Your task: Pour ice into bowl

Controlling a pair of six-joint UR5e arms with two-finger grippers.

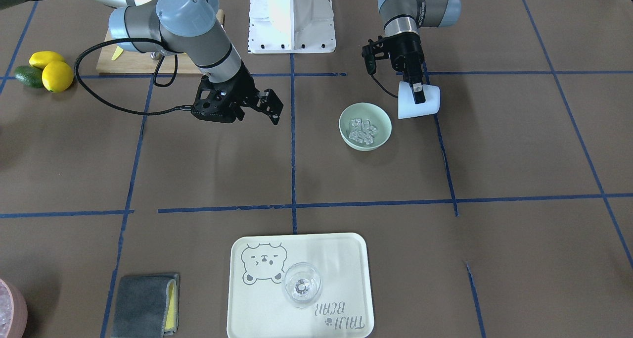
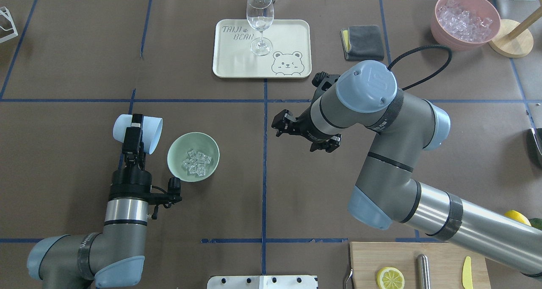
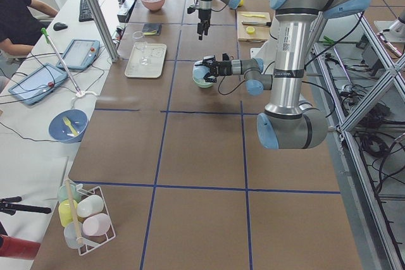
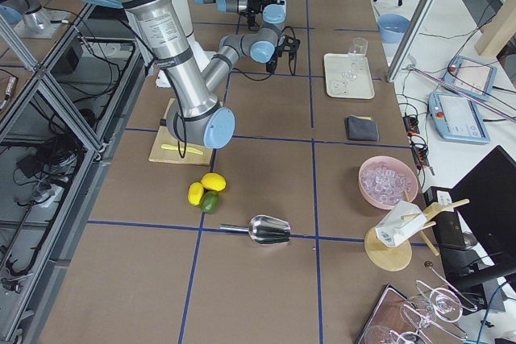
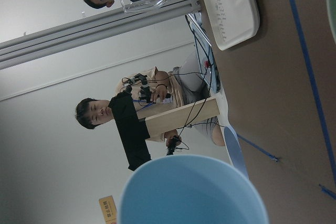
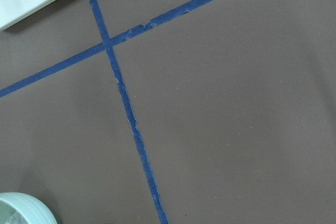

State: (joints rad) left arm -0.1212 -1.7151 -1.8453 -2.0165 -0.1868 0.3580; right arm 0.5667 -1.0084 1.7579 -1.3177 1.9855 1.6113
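Note:
The pale mint-green bowl (image 2: 193, 145) stands left of the table's middle and holds the ice (image 2: 196, 162), several small clear cubes. It also shows in the front view (image 1: 381, 125) with the ice (image 1: 362, 131) in it. My left gripper (image 2: 136, 128) is shut on a light blue cup (image 2: 150, 133) and holds it on its side just left of the bowl, mouth toward the bowl. The cup's rim fills the bottom of the left wrist view (image 5: 191, 192). My right gripper (image 2: 280, 123) is open and empty, hovering right of the bowl.
A cream tray (image 2: 292, 35) with a wine glass (image 2: 259, 16) is at the far middle. A grey cloth (image 2: 366, 41) and a pink container of ice (image 2: 463, 20) are at the far right. A cutting board (image 2: 423, 263) and lemons (image 1: 52, 71) are near the robot's right.

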